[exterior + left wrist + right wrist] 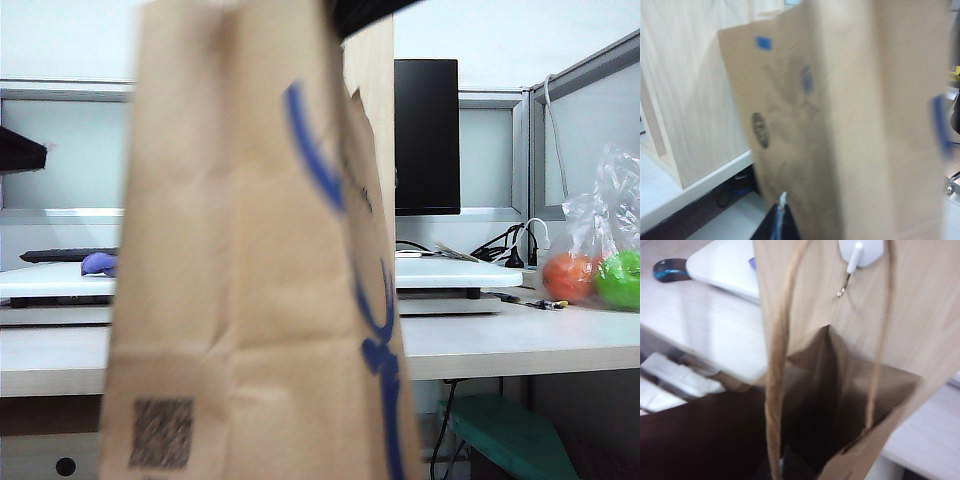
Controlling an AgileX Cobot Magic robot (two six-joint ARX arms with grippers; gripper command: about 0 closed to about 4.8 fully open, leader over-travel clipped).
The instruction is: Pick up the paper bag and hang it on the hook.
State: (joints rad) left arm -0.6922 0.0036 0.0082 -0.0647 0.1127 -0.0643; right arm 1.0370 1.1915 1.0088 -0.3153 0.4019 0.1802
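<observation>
Brown kraft paper bag (250, 260) hangs in the air, filling the middle of the exterior view; blue logo strokes on its right face, QR code (161, 432) at 7 o'clock on its front. It is clear of the surface (520, 345) behind it. Light wooden board (372, 70) stands just behind the bag's upper edge.

Right wrist view: bag mouth open below the camera, two twine handles (777, 365) running up toward the lens. White hook (860, 252) on the board sits at 12 o'clock above the bag mouth, metal prong pointing down; the handles are not on it. Right claw tips show at the bottom middle here; pressed together, seemingly pinching the handles.

Left wrist view: left claw (781, 220) low, near the bag's side, not touching; spread cannot be told. Fruit bag (600, 250) rests at 3 o'clock on the surface.
</observation>
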